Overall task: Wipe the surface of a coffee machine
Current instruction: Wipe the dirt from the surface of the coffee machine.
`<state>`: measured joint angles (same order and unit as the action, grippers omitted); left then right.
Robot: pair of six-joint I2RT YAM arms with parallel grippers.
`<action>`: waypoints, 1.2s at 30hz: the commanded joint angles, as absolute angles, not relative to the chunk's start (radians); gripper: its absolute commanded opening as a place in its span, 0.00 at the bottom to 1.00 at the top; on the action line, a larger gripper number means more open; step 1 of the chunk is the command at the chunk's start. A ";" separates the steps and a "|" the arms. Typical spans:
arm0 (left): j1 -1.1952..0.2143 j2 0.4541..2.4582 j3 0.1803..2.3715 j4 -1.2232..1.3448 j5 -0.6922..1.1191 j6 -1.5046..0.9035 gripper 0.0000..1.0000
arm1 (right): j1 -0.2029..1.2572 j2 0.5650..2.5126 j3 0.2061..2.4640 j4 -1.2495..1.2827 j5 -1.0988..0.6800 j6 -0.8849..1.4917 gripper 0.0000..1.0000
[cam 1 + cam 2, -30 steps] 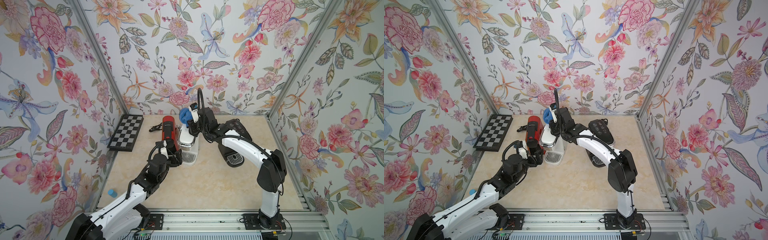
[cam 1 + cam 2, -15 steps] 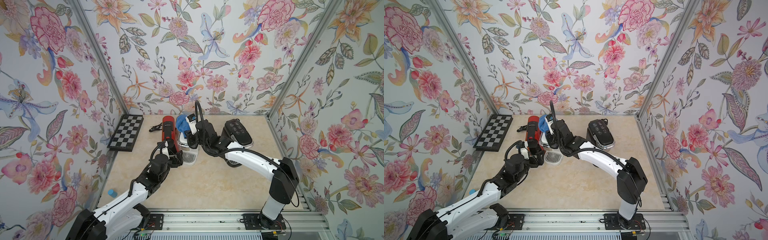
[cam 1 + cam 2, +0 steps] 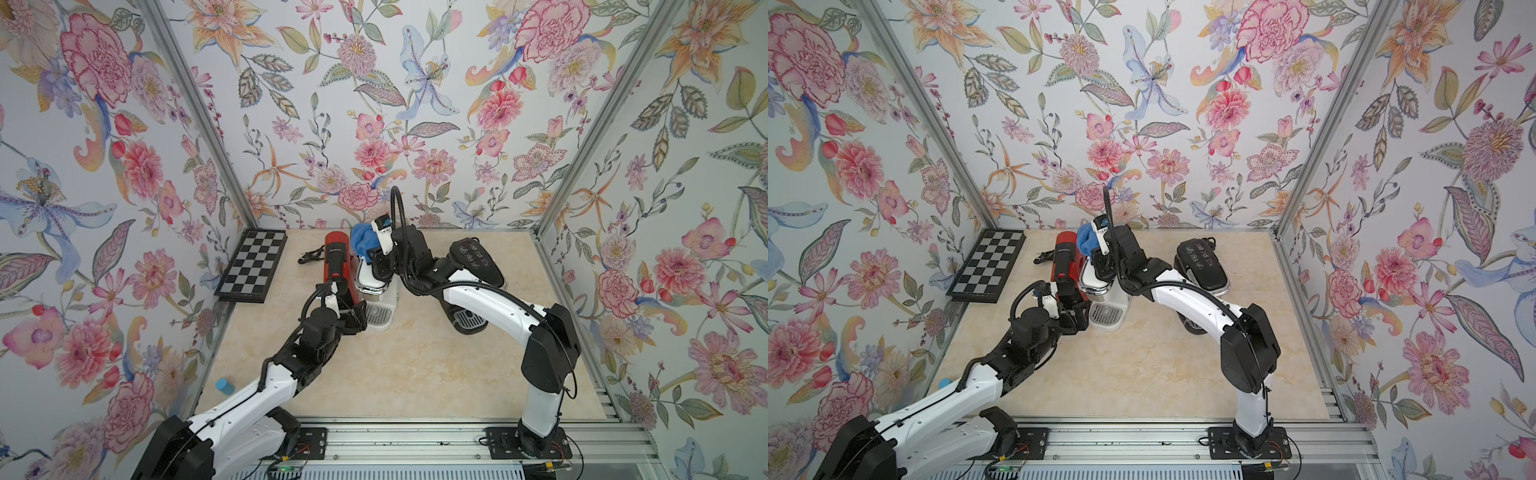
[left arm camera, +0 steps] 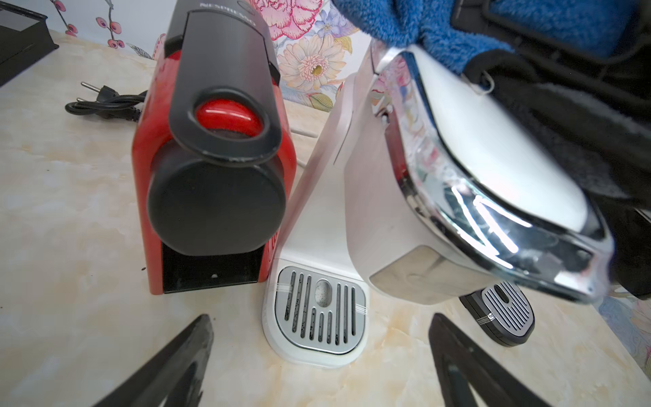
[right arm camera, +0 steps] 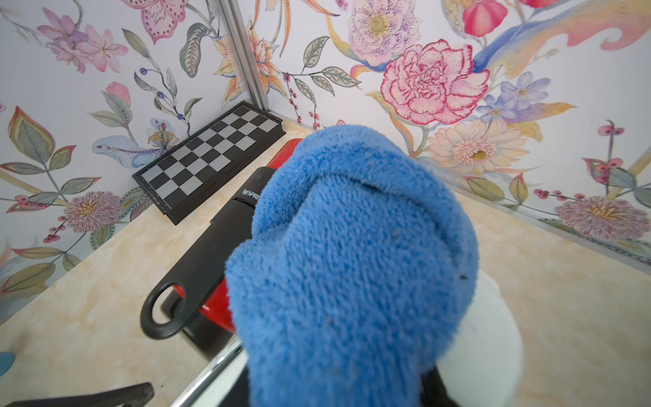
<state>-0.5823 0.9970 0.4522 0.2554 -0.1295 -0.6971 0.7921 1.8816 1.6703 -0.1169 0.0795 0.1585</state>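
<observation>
Your right claw [image 3: 369, 248] is clamped on the blue cloth [image 5: 352, 264], which rests on the rear top of the white coffee machine [image 3: 377, 286]. Your left claw [image 4: 320, 319] hangs wide open and empty just before that machine's front. Around them lies a cream marbled tabletop [image 3: 415, 365], walled in by flowered panels [image 3: 374, 104].

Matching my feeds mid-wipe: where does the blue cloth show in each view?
In a top view: blue cloth at the white coffee machine's rear top, near the back wall.
In a top view: blue cloth at that same spot.
Left wrist: blue cloth over the white lid, partly cut off.
Right wrist: blue cloth close up, filling the lower middle of the picture.
Shared landmark: red coffee machine, beside it in all four.
</observation>
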 commanded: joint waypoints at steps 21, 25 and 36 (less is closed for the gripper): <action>-0.571 1.032 0.477 0.273 -0.112 -0.719 0.96 | 0.673 1.925 1.346 0.011 0.035 0.336 0.32; -0.571 1.031 0.476 0.272 -0.110 -0.720 0.97 | 0.655 1.905 1.342 0.034 0.020 0.347 0.32; -0.571 1.045 0.473 0.290 -0.110 -0.723 0.97 | 0.679 1.759 1.311 0.039 0.073 0.305 0.33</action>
<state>-0.5823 1.0309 0.4580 0.2695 -0.1108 -0.7017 0.6575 1.7679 1.3560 0.1837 0.0643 0.3294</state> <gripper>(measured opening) 0.965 0.326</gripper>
